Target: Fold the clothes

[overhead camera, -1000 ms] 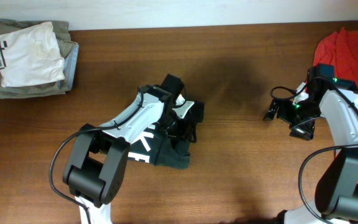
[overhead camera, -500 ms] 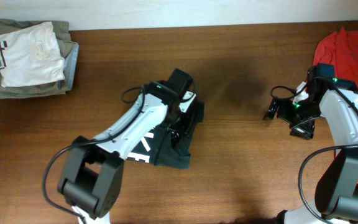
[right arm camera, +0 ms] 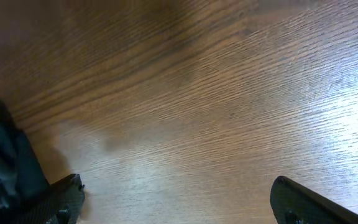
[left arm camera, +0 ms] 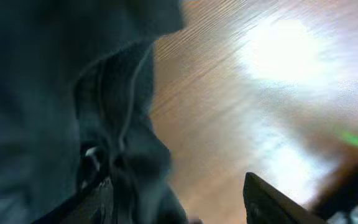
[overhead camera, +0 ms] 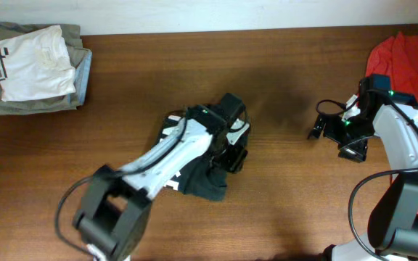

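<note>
Brown wood worktop [overhead camera: 281,94]: crumpled black fabric T-shirt [overhead camera: 203,183] at centre; left tool [overhead camera: 232,148] on it, fingers apart, cloth bunched betw.; right tool [overhead camera: 316,131] centre-right, wide open, empty.

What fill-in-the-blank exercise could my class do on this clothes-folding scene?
1. The bunched T-shirt in the middle of the table is ___.
2. The red T-shirt lies at the table's ___ edge.
3. The folded pile's top garment is ___.
4. The right pincer holds ___.
Missing words: black; right; white; nothing.
</note>
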Controlling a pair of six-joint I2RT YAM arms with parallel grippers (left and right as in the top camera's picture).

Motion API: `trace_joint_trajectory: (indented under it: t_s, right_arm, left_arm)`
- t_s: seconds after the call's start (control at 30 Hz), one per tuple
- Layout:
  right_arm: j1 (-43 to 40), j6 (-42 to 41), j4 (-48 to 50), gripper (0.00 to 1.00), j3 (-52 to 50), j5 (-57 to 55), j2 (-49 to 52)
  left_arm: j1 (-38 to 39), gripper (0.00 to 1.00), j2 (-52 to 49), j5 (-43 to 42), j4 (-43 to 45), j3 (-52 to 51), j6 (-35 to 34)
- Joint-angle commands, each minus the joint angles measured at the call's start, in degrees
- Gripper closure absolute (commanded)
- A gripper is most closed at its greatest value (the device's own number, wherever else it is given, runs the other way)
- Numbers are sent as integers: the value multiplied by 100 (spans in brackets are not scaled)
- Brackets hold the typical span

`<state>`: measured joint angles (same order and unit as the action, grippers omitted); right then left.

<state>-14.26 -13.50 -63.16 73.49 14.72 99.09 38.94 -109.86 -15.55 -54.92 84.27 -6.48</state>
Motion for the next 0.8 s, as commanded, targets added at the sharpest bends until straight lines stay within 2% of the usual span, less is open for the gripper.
trace_joint_trajectory:
  t_s: [0.0, 0.03, 0.13, 0.17, 0.27, 0.3, 0.4, 0.47, 0.5, 0.53, 0.57, 0.6, 0.63, 0.77]
  right_arm:
    - [0, 20, 98, 1, 55, 407, -2]
    - [4, 24, 173, 1, 55, 769, -2]
    - [417, 236, 428, 1, 55, 1687, -2]
    - [874, 90, 686, 1, 55, 1700, 55]
    - [1578, -201, 1248, 0, 55, 1886, 551]
    - [1742, -201, 1414, 1, 55, 2098, 717]
    - [2044, -494, 1853, 5, 55, 2216, 874]
    - [2369, -678, 2140, 14, 55, 2208, 949]
    - [2457, -706, 2190, 25, 55, 2188, 979]
    - [2559, -931, 2236, 40, 55, 2041, 1027]
    - [2618, -953, 2238, 46, 55, 1893, 1060]
    - [2632, -953, 2236, 47, 55, 1860, 1086]
    - [2629, -953, 2232, 51, 55, 1838, 1106]
    - [2632, -953, 2229, 54, 55, 1495, 1215]
  left_arm:
    - [-256, 13, 1355, 667, -409, 236, -7]
    - [-527, 2, 1679, 796, -745, 236, -35]
    - [-1023, 2, 1880, 791, -2103, -44, -192]
    - [-955, 4, 1880, 761, -2081, -603, -483]
    - [-739, 11, 1880, 422, -1287, -1738, -481]
    - [-664, 20, 1880, 319, -964, -2055, -479]
    - [-490, 23, 1880, 284, -295, -2555, -459]
    - [-452, 24, 1880, 179, 52, -2815, -463]
    - [-452, 24, 1875, 179, 44, -2852, -463]
    - [-452, 23, 1875, 179, 44, -2881, -463]
    - [-452, 20, 1875, 179, 42, -2894, -463]
    - [-452, 18, 1875, 179, 28, -2894, -463]
    - [-452, 17, 1875, 179, 17, -2894, -463]
    - [-452, 15, 1875, 179, -11, -2894, -463]
